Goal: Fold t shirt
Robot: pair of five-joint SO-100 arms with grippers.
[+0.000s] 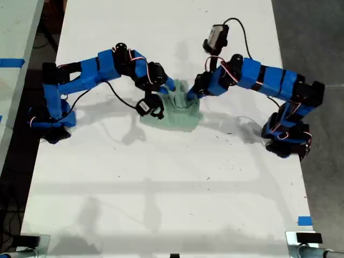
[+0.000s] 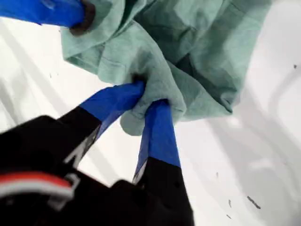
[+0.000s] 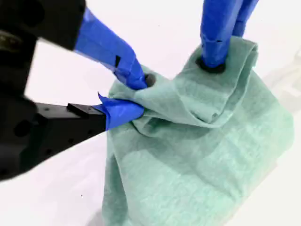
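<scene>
White worktop (image 1: 161,183), long, carries one small pale mint-green t shirt of wrinkly fabric (image 1: 180,115) mid-surface, bunched between our two blue arms. My first gripper (image 2: 149,96): jaws pinching a fold. My second gripper (image 3: 134,96): jaws pinching another corner, lifted.

A white table (image 1: 161,183) stands on grey floor (image 1: 317,37), evenly lit.

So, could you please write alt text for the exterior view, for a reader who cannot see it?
Two blue robot arms meet over a white table, each gripper pinching the far edge of a small mint-green t shirt and lifting it. One arm reaches in from the exterior view's left, the other from its right.
</scene>
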